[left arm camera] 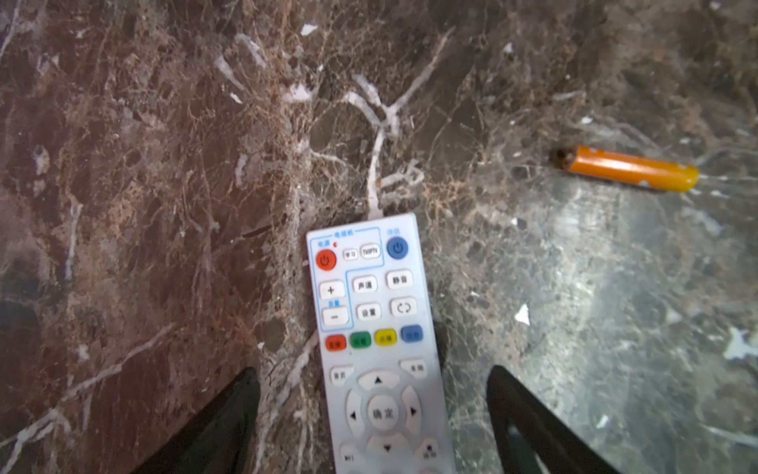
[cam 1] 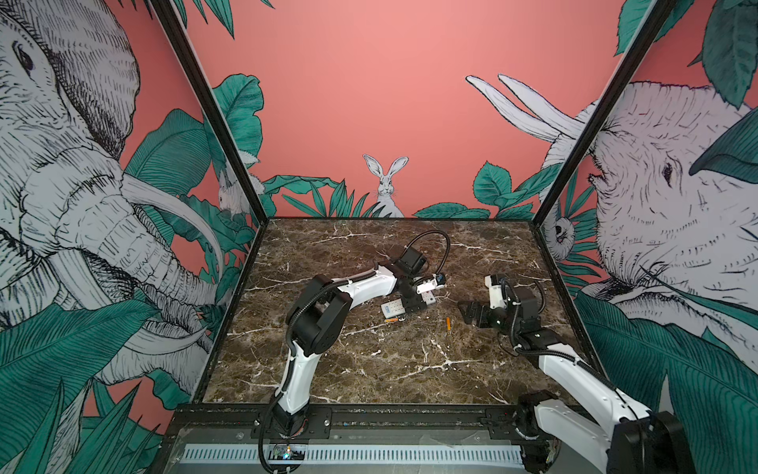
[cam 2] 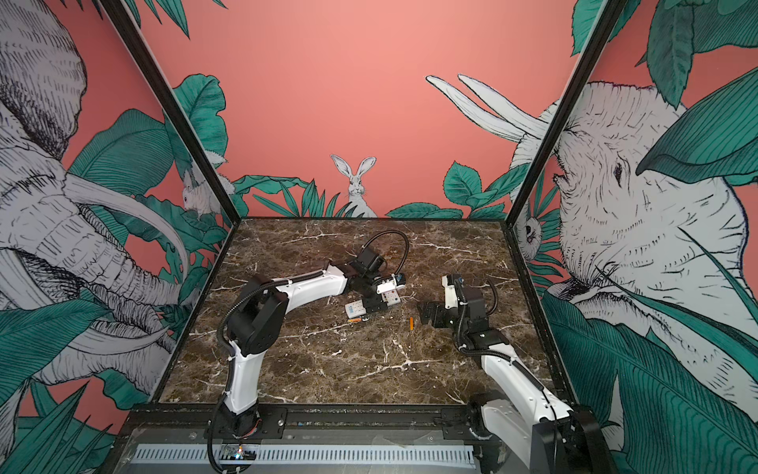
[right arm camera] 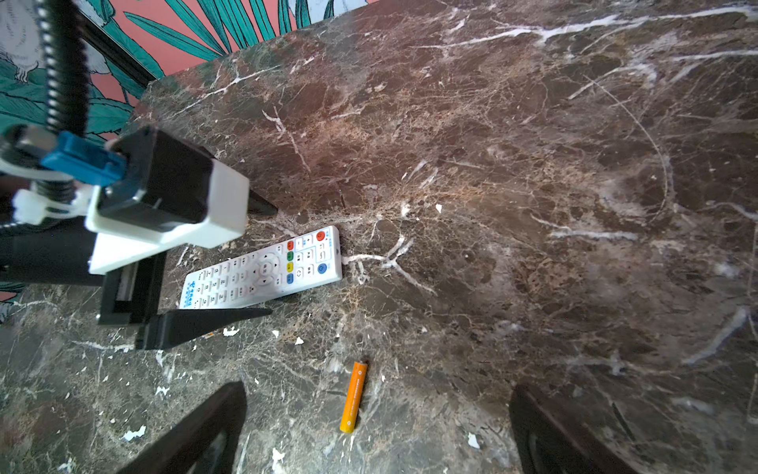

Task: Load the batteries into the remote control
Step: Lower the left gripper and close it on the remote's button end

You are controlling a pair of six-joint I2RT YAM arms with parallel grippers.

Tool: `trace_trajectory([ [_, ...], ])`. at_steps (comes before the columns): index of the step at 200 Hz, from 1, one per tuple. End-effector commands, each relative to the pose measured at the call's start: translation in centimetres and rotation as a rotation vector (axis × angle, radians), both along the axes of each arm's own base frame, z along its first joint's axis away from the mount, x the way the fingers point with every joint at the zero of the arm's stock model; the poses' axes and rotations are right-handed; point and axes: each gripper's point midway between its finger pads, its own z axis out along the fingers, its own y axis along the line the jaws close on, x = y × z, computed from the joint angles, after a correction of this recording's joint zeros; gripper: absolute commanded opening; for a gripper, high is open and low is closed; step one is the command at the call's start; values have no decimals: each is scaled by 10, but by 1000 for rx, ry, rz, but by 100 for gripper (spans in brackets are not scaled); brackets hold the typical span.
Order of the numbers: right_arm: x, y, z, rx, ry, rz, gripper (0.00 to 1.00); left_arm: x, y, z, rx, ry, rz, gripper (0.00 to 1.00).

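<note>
The white remote control (left arm camera: 375, 349) lies buttons-up on the marble table, red power button at its far end. My left gripper (left arm camera: 373, 373) is open and straddles it, both black fingers clear of its sides; in a top view the gripper (cam 1: 410, 305) covers the remote's (cam 1: 391, 307) middle. One orange battery (right arm camera: 353, 396) lies loose on the table between the open fingers of my right gripper (right arm camera: 377, 388), below them and untouched. It also shows in both top views, battery (cam 1: 448, 324) (cam 2: 410, 323). A second battery (cam 1: 391, 319) lies beside the remote's near end.
The brown marble table (cam 1: 369, 369) is walled by black frame posts and printed panels at the back and sides. Small white flecks dot the surface near the battery. The left arm's cable (cam 1: 434, 238) loops above the table behind the remote.
</note>
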Motion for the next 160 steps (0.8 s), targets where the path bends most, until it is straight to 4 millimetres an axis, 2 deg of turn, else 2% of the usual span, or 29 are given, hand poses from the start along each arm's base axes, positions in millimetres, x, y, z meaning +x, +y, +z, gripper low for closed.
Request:
trace_trajectory([
  [1,0,2,7,2,-25,10,99,5,-9,2,13,-25,12,89],
  [33,-3,1,4,-5,-17,14,99,8,-17,-7,22,-3,1,87],
  [69,-5,-3,3,-22,-16,2,99,8,-24,-10,22,2,-9,78],
  [126,-10,-5,1,-41,-13,1,99,7,-33,-17,29,8,-16,57],
  [160,-9,-7,-1,-45,-16,-2,99,9,-31,-10,32,-9,-17,46],
])
